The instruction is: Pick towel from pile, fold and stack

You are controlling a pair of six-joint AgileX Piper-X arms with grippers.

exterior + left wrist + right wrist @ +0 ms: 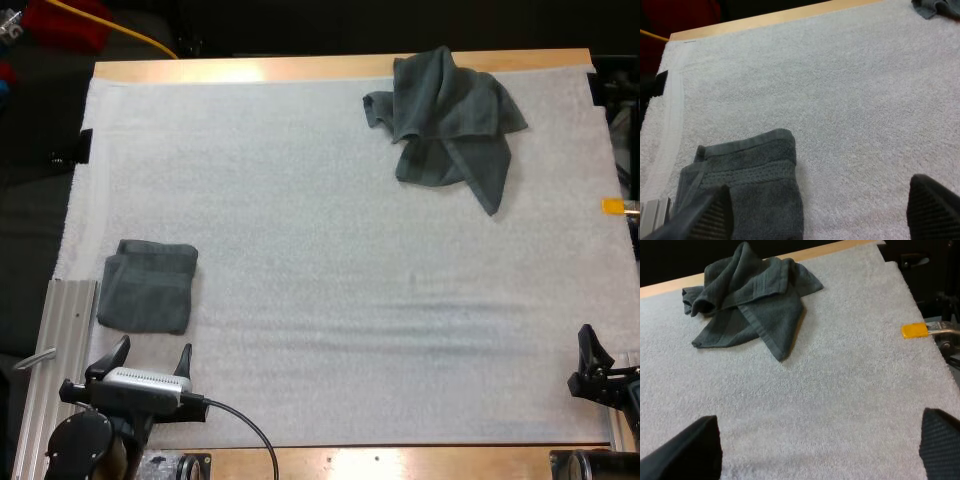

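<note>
A crumpled dark grey-green towel (pixel 450 120) lies at the far right of the white mat (pixel 330 260). A folded towel (pixel 147 285) rests flat near the mat's left edge. My left gripper (pixel 153 352) hovers just in front of the folded towel, open, with nothing between its fingers. In the left wrist view the left gripper (pixel 820 210) stands wide open over the folded towel's (pixel 750 185) near edge. My right gripper (pixel 600 350) sits at the mat's near right corner, far from the crumpled towel. In the right wrist view the right gripper (pixel 812 450) is open above bare mat, with the crumpled towel (pixel 750 300) well ahead.
An aluminium rail (pixel 60 350) runs along the table's left side beside the folded towel. A black clamp (pixel 80 147) sits at the mat's left edge. The wooden table edge (pixel 300 68) borders the far side. Bare mat lies between the two towels.
</note>
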